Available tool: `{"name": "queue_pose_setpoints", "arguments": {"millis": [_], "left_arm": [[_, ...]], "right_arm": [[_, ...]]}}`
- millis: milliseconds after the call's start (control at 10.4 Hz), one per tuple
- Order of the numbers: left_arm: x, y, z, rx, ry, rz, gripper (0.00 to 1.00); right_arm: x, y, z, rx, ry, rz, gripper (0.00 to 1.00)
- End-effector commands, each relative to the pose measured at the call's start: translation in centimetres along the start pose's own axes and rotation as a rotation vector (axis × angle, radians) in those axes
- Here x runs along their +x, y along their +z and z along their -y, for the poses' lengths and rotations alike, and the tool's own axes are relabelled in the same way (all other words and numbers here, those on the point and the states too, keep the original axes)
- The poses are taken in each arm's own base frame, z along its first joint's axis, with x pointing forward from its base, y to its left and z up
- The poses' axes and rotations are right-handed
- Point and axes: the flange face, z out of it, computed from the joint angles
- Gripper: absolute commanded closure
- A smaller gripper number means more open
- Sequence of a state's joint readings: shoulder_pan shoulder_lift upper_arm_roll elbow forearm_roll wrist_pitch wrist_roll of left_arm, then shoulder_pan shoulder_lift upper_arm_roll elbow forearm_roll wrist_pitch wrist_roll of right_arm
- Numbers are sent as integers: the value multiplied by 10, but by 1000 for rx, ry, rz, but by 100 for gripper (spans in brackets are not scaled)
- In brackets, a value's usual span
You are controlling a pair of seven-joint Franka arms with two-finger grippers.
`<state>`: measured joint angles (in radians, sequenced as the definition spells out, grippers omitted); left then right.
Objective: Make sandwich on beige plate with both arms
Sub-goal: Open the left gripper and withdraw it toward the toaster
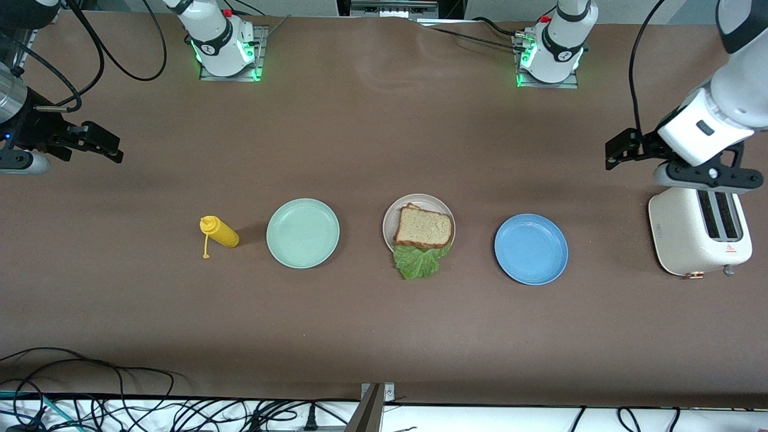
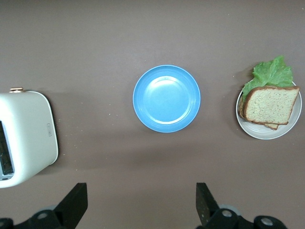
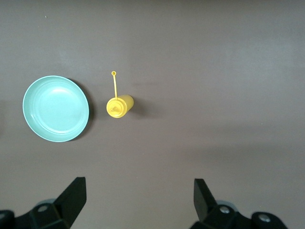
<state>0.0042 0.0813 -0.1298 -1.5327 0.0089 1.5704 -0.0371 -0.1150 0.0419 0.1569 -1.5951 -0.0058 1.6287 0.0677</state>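
The sandwich (image 1: 423, 228) is sitting on the beige plate (image 1: 390, 219), lettuce (image 1: 418, 262) hanging off at 6 o'clock (front cam). Left gripper (image 2: 139, 200) is hovering spread by the toaster (image 1: 696, 231); right gripper (image 3: 138, 198) is hovering spread, holding nothing, at its table end.

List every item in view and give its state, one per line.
sandwich: assembled on the beige plate, lettuce overhanging the rim
beige plate: holds the sandwich
mint-green plate: empty
blue plate: empty
mustard bottle: upright, cap off on its tether
toaster: nothing in its slots
left gripper: open, holding nothing, above the toaster
right gripper: open, holding nothing, at the right arm's end
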Motion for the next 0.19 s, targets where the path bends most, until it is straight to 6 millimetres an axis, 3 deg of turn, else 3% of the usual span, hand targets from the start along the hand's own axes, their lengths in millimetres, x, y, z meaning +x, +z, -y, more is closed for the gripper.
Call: {"name": "queue_pose_setpoints", "arguments": {"millis": [0, 96], "left_arm": [[-26, -9, 8, 39, -33, -14, 0], [-29, -9, 8, 42, -21, -15, 0]], "right_arm": [[3, -5, 1, -10, 3, -6, 0], [4, -4, 0, -9, -3, -4, 0]]}}
